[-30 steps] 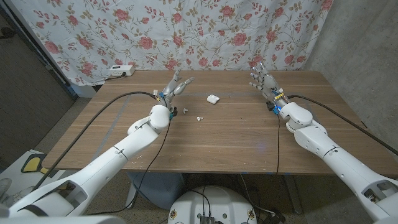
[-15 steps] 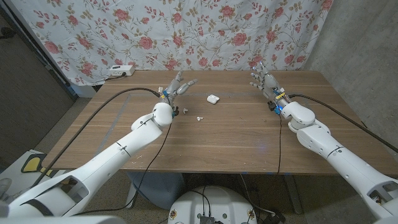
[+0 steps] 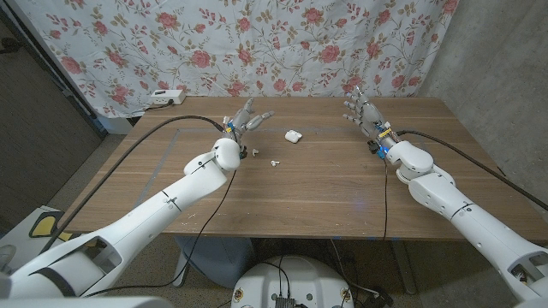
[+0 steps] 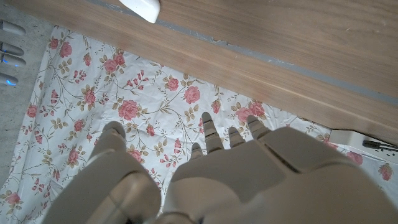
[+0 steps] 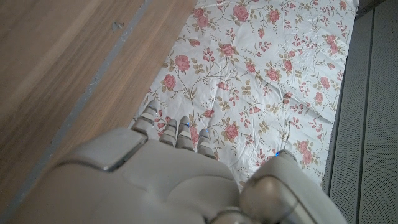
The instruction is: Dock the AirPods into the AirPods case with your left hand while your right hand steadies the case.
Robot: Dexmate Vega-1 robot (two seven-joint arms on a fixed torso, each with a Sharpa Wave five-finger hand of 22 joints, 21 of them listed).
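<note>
A wooden table [image 3: 308, 184] stands before a floral curtain [image 3: 257, 43], with a grey wall at the right. Compared with one second ago, the left hand [image 3: 245, 118] sits slightly farther forward; the right hand [image 3: 363, 111] is unchanged. Both hands are spread and hold nothing. The AirPods case [image 3: 293, 135] lies between the hands at mid-table; two AirPods lie near it, just beside the left hand. A white power strip [image 3: 163, 97] rests at the far left edge
</note>
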